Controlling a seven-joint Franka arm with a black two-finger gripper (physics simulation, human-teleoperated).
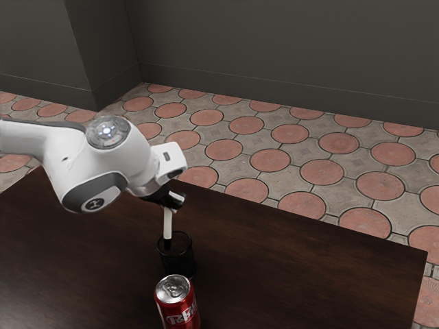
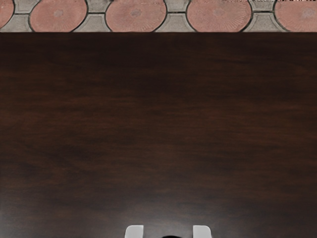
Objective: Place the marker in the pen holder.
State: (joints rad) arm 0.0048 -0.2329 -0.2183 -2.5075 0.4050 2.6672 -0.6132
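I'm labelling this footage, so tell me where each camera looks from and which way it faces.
Exterior view: set at the side of my arm, looking down across the table to the tiled floor and dark wall; my arm comes in from the exterior view's left, its gripper at the pen holder, near the red can.
Wrist view: on my hand, looking down at the table and past one edge; two pale tabs, probably the gripper's, show.
Shared: table and floor.

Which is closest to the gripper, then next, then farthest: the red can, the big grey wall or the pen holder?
1. Pen holder: nearest, just below.
2. Red can: next, on the exterior view's near side.
3. Grey wall: farthest, beyond the table.
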